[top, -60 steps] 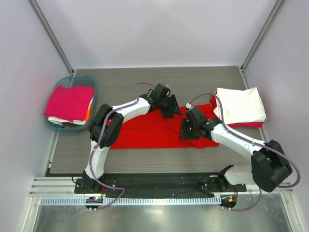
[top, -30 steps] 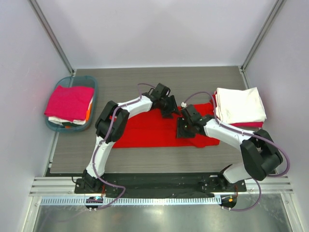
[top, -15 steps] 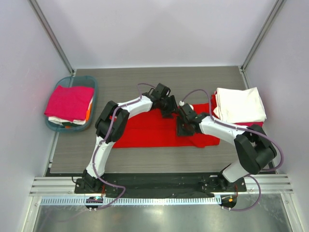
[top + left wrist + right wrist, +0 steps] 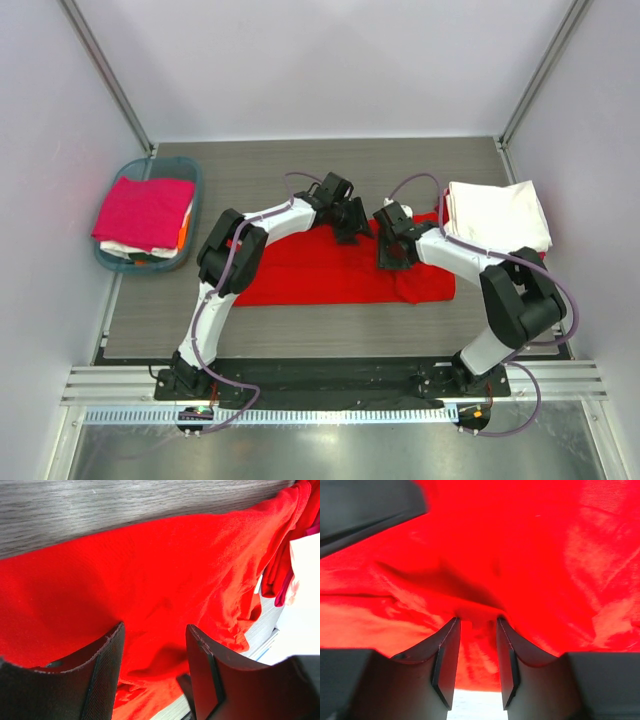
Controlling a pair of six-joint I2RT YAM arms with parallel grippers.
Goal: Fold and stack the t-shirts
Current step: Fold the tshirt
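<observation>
- Midway across the table (image 4: 250, 170), a red t-shirt (image 4: 310, 280) lies spread in a wide band, with both arms reaching over its middle.
- The left gripper (image 4: 350, 226) sits low on the cloth with its jaws parted. Red fabric lies loose between them and nothing is clamped.
- Just beside it, the right gripper (image 4: 390, 252) has its jaws drawn near together on a raised ridge of the same shirt, not yet pinching it.
- At the right edge, a folded white t-shirt (image 4: 497, 218) tops the stack. A magenta t-shirt (image 4: 145, 212) waits in the teal basket (image 4: 108, 262) at far left.
- The step in hand looks to be straightening the loose cloth at the shirt's right part. Next, the left jaws need to open and stay in place while the right gripper works the cloth.
</observation>
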